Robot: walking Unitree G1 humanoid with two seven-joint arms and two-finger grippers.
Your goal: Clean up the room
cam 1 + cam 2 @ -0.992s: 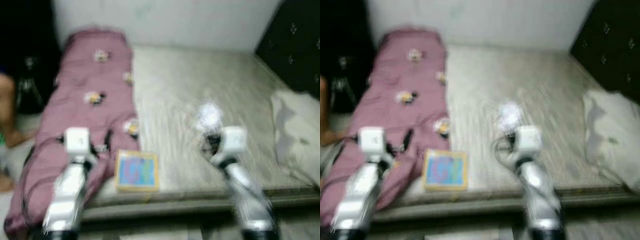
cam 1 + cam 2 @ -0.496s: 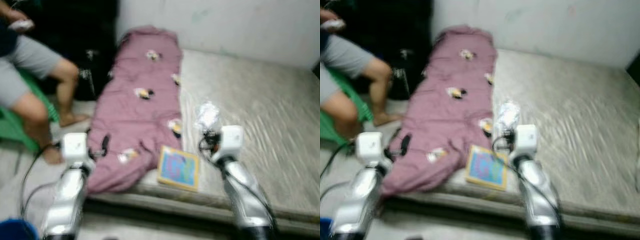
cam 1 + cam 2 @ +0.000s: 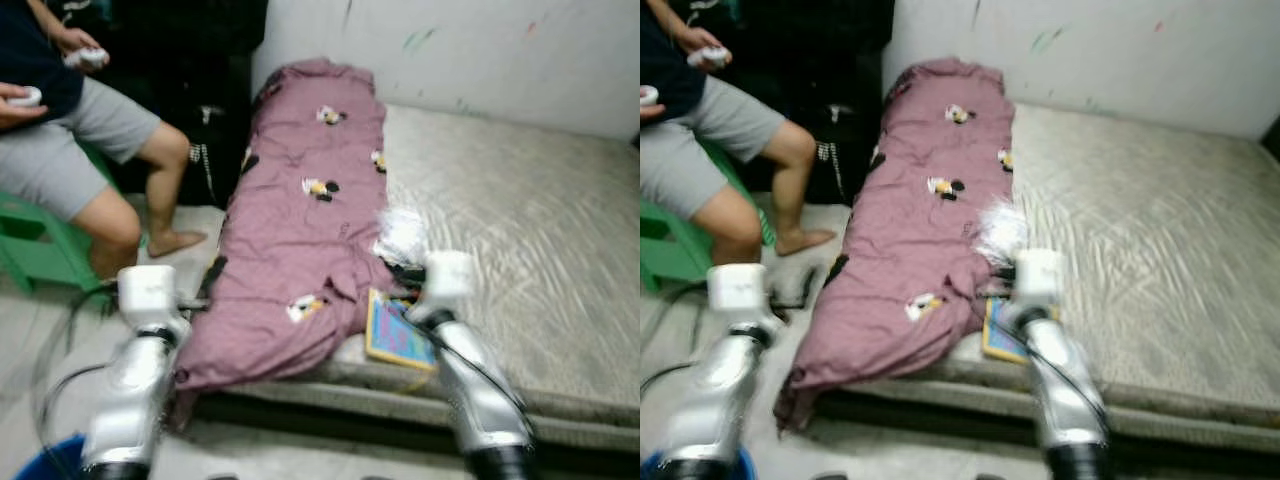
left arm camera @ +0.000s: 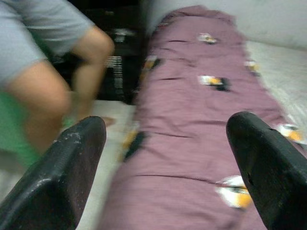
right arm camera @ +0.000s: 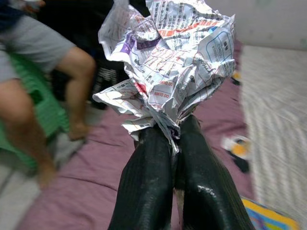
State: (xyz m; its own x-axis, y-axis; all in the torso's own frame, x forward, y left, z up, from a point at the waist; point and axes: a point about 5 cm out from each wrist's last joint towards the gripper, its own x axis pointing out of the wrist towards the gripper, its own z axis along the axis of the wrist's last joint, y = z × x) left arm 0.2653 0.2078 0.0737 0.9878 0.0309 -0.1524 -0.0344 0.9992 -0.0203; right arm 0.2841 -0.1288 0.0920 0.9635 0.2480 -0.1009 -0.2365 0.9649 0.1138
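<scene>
My right gripper [image 5: 173, 136] pinches a crumpled paper [image 5: 168, 62] by its twisted tail, fingers pressed together, holding it above the blanket [image 3: 300, 240] on the mattress [image 3: 520, 220]. I judge it light, crushable, likely to tear — the tail is the sound hold. The wad fans outward along the fingers' line. My left gripper [image 4: 168, 158] hangs spread and empty — a person [image 3: 70, 130] sits nearby

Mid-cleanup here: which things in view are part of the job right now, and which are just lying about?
In the job:
- crumpled paper, pinched in the right gripper
- left gripper, open, nothing in it

Lying about:
- purple blanket along the mattress
- colourful book near the mattress edge
- seated person on a green stool
- blue bin
</scene>
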